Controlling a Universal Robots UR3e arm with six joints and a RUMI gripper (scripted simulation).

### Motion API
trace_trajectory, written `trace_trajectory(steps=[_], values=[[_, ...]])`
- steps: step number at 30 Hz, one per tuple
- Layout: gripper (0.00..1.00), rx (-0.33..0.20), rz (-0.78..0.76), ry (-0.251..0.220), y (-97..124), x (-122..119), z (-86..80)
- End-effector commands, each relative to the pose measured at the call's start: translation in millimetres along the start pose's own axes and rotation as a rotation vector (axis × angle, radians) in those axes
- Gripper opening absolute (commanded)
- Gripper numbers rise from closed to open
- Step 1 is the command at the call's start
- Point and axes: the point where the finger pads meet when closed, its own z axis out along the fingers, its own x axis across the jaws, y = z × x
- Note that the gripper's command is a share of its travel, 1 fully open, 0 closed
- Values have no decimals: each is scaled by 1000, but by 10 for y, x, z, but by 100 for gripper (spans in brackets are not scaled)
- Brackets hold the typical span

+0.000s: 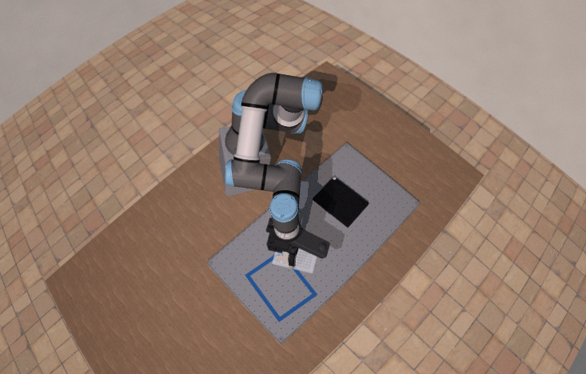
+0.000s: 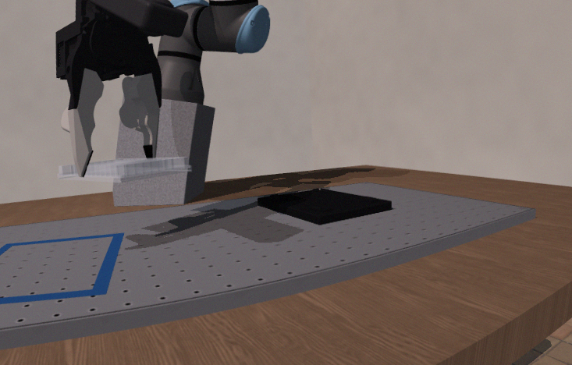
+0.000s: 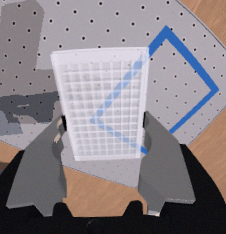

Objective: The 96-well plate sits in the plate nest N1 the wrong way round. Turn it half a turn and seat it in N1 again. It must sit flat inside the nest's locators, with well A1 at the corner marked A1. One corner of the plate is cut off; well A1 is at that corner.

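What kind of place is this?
Likely a lab automation bench: a robot arm's gripper carries a clear 96-well plate above a gray perforated board bearing a black plate nest.

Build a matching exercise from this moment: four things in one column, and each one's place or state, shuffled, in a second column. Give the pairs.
Things:
1. 96-well plate
2. plate nest N1
3. blue square outline
4. gripper

Places or states:
a. marked on the grey perforated board, nothing inside it
b. shut on the plate's long sides
c. held in the air, roughly level
d. black, lying on the board, unoccupied

Pairs: 1-c, 2-d, 3-a, 4-b
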Motion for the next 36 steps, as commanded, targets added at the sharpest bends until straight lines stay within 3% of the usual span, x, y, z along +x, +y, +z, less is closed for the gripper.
trace_trajectory(steps=[1, 25, 36], values=[[0, -2, -12, -2, 65, 225, -3], [0, -3, -12, -2, 312, 880, 22], [0, -2, -13, -2, 308, 879, 22]])
